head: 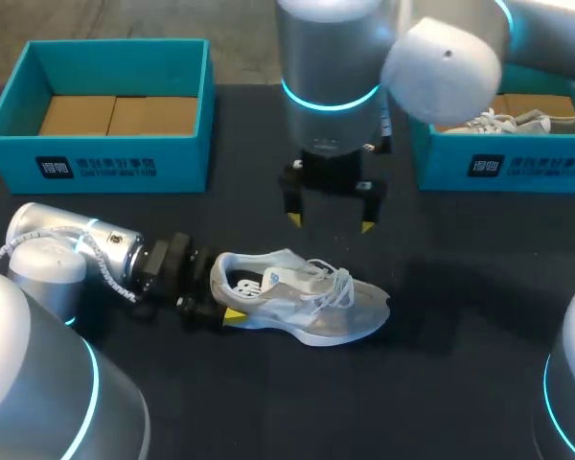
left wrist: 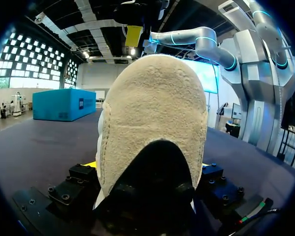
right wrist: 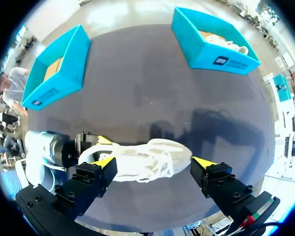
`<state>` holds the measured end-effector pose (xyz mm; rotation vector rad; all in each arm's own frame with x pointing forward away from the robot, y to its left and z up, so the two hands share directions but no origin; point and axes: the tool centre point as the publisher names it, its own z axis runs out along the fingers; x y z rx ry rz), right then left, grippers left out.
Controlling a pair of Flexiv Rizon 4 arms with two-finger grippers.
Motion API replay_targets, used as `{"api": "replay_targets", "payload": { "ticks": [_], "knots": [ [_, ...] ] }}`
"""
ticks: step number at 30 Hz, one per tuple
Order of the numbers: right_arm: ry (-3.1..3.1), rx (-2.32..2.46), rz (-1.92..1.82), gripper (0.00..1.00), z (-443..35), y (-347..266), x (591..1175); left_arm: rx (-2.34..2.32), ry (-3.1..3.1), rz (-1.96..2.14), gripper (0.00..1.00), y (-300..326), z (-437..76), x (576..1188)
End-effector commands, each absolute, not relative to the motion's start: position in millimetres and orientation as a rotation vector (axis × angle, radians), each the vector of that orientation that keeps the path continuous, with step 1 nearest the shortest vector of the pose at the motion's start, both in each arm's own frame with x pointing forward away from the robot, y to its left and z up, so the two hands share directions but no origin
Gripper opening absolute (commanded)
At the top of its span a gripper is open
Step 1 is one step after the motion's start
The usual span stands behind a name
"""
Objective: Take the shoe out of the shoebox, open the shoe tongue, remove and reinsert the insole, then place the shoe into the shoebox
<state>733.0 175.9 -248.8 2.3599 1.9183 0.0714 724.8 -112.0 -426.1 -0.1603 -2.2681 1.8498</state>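
Shoe [head: 307, 297] is out of its box and lies on its sole near the middle of the table [head: 460, 383], with the heel toward your left arm and the toe toward your right. Your left gripper [head: 220, 297] lies low along the table with the heel between its fingers. In its own wrist view the heel fills the gap and a sliver of yellow tip shows against each side, so I read it as clamped on the shoe. That grip looks meant to anchor the shoe so it cannot slide or tip while your other arm works.

Your right gripper [head: 332, 223] hangs above the laces with its fingers spread wide, holding nothing and clear of the shoe. That stance suits coming down on the tongue, which I judge to be the step in hand. The insole appears to be inside the shoe.

At the far left, the left box [head: 172, 153] shows only its cardboard floor. It is well apart from the shoe and is a likely place for it to go back. At the far right, the right box [head: 441, 153] holds a spare shoe [head: 527, 120].

As for writing, each box carries a dark label [head: 96, 169] with white print on its front wall. The shoe has a small blue tab [head: 273, 278] on the tongue and white print on the dark insole by the heel. I leave the print unread.
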Motion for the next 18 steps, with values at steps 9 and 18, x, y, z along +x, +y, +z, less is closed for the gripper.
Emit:
{"api": "replay_targets", "payload": {
  "ticks": [9,18],
  "knots": [
    [1.856,2.370,0.043,1.00,-256,194,730,-0.159,-2.269,1.850,0.00,-112,-427,725],
    [1.879,2.309,0.003,1.00,-259,221,723,-0.159,-2.269,1.850,0.00,-112,-427,725]
  ]
}}
